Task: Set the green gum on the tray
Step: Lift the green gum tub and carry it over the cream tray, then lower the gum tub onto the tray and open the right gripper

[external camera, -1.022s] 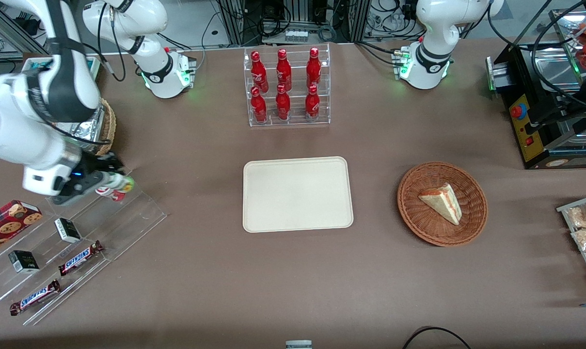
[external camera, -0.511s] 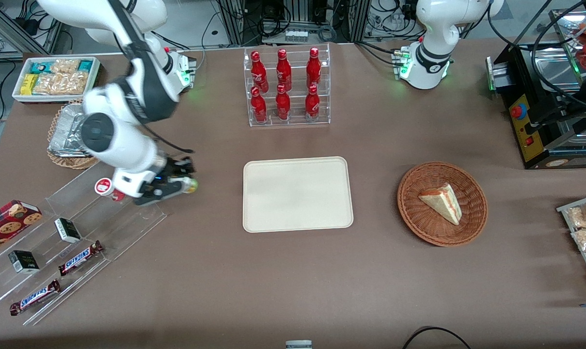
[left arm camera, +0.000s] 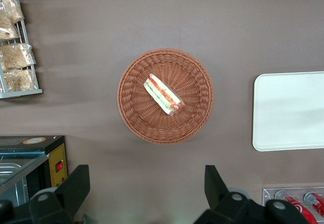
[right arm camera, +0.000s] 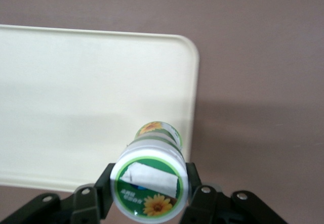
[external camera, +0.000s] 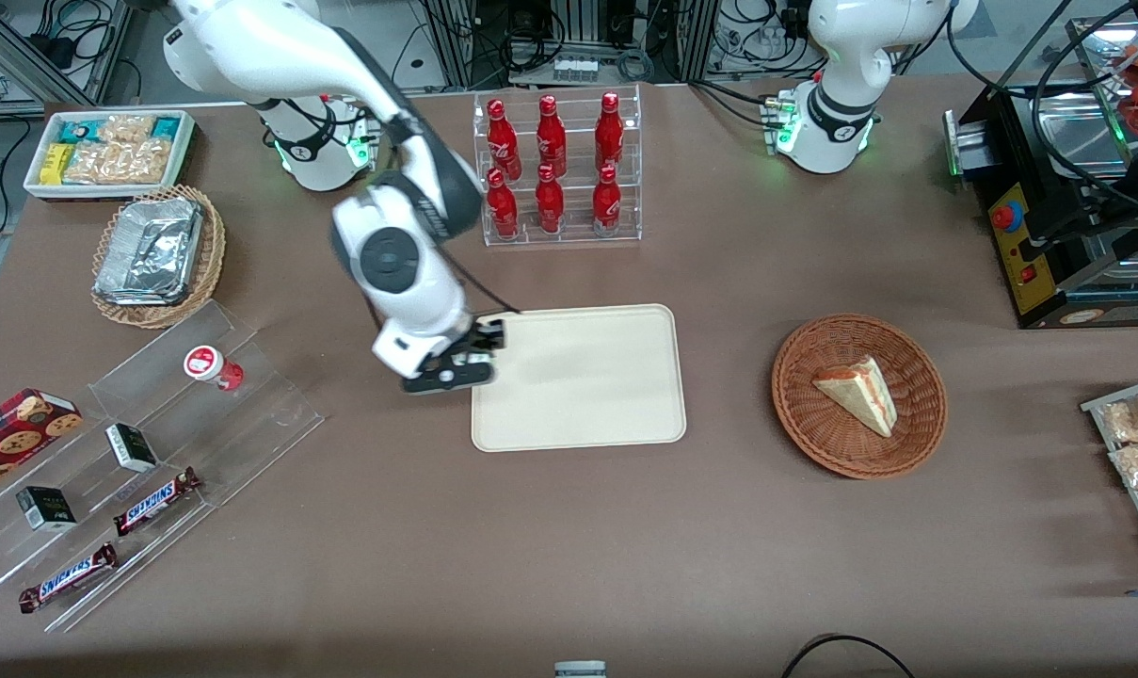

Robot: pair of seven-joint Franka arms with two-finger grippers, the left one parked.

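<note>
Wrist view showed the fingers (right arm camera: 149,196) squeezing the gum (right arm camera: 149,183), held up over the tray's (right arm camera: 76,97) edge, mid-tabletop. To do it well, move in farther, go down, then let go.

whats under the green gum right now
The gripper holds the green gum over the tray rim and bare brown table; the patch directly beneath the bottle is covered.

pincer (external camera: 457,363) with green gum (right arm camera: 150,183), now at tray (external camera: 616,414)
</note>
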